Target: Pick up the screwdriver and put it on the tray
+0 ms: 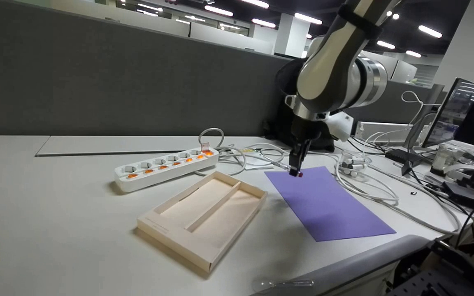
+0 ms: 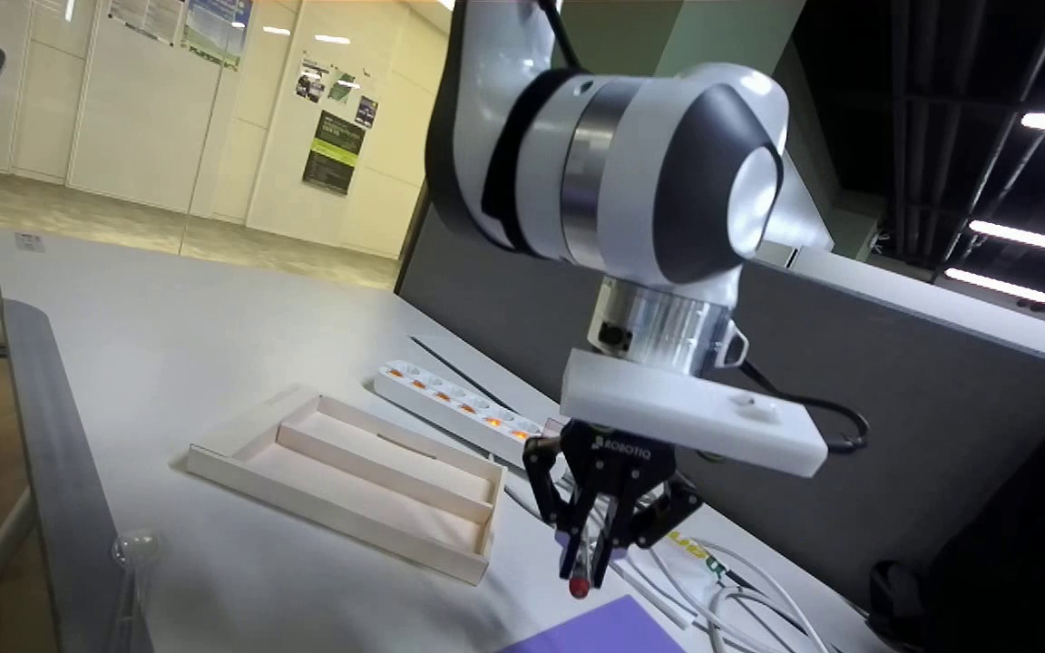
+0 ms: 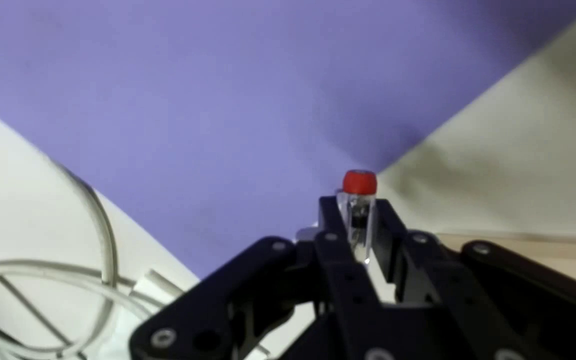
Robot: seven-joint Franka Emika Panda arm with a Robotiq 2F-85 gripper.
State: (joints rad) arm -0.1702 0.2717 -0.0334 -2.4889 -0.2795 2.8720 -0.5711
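Two halves to this job, and we judge the first as good as done! Across the worktop (image 1: 56,230) we find the purple sheet (image 1: 331,209) lying flat; just beside it, not touching, sits the tray (image 1: 225,216), its two long compartments awaiting delivery. Over to the tool (image 2: 584,575), hanging near the sheet's edge, pinching from both sides. And in that pinch we have the screwdriver (image 3: 359,215), red end poking out, held, it seems, off the worktop. What's left for us: carry it over the rim, lower it into a compartment, let go.
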